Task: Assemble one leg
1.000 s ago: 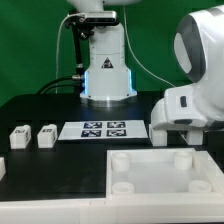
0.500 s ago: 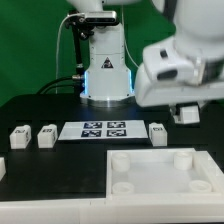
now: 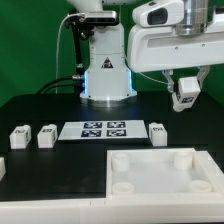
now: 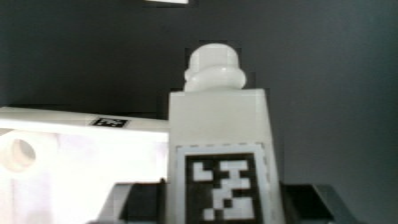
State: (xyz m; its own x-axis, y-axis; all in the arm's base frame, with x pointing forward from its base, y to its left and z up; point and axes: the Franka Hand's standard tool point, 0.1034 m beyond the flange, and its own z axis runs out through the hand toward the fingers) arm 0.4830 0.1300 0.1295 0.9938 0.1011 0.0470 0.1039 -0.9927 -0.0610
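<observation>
Two-finger gripper (image 3: 185, 98) is hanging up in the air at the exterior view's right, above the black table (image 3: 40, 105). It's clamping a small white stubby plastic leg (image 3: 186, 92) w/ a black-and-white square tag: jaws pinched narrow on it, leg clear off the table. Wrist view is giving the close-up: leg (image 4: 217, 115) sitting btw the dark fingers (image 4: 135, 202), tag face toward the cam, rounded knob end pointing away from the gripper (image 4: 217, 205). Down below, the large white square tabletop (image 3: 150, 165) w/ round corner sockets is lying at the front, toward the exterior view's right. More white tagged blocks are lying on the table. The far-left leg (image 3: 20, 136) and the second leg (image 3: 46, 135) are side by side at the exterior view's left. The third leg (image 3: 157, 133) is just behind the tabletop's back edge, near the thin flat white marker board (image 3: 103, 129). The clamped leg is hanging well apart from all three.
</observation>
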